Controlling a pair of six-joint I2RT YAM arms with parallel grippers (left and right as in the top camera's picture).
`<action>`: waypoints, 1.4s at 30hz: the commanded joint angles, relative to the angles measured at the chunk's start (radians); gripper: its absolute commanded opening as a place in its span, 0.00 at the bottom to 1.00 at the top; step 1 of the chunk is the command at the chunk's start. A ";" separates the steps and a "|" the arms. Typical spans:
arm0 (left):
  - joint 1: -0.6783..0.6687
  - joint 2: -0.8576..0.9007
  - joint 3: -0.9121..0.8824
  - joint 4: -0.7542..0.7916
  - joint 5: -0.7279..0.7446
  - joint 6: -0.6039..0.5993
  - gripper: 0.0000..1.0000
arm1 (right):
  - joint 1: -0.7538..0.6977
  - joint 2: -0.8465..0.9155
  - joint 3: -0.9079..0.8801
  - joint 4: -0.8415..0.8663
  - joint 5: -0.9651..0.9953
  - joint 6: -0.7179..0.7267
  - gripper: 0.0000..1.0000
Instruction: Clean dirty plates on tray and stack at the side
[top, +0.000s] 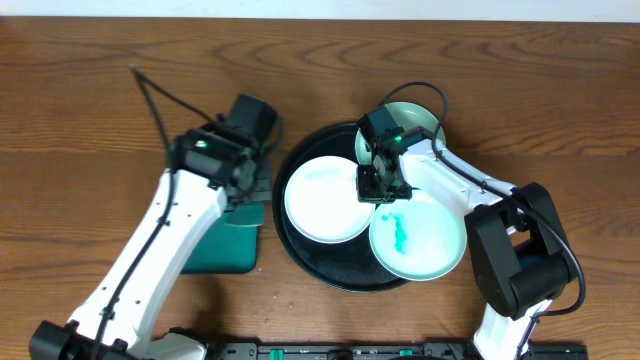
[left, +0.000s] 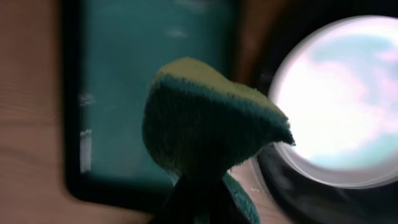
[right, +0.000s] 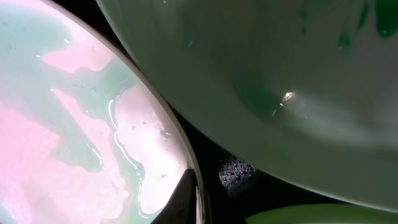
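The black tray (top: 325, 266) holds a white plate (top: 320, 200) with a faint wet film, a mint plate (top: 425, 245) with a teal smear, and a second mint plate (top: 412, 120) at the back rim. My right gripper (top: 378, 186) is shut on the white plate's right rim. In the right wrist view one finger (right: 186, 199) lies on that plate (right: 68, 137), with a mint plate (right: 280, 81) just beyond. My left gripper (top: 252, 168) is shut on a yellow-green sponge (left: 205, 121) over the sponge tray, left of the white plate (left: 339, 99).
The dark green rectangular sponge tray (top: 222, 245) lies left of the black tray and shows behind the sponge in the left wrist view (left: 118, 81). The black tray's rim (left: 298, 196) is close to the sponge. Bare wooden table surrounds both trays.
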 joint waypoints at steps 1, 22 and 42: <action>0.068 0.020 0.008 -0.034 -0.108 -0.023 0.07 | 0.008 0.039 -0.013 0.040 -0.062 -0.009 0.01; 0.220 0.178 -0.035 0.019 -0.105 -0.025 0.07 | -0.122 -0.381 -0.001 -0.210 -0.033 0.135 0.02; 0.220 0.178 -0.035 0.019 -0.103 -0.025 0.08 | -0.150 -0.416 -0.370 0.372 -0.570 -0.077 0.01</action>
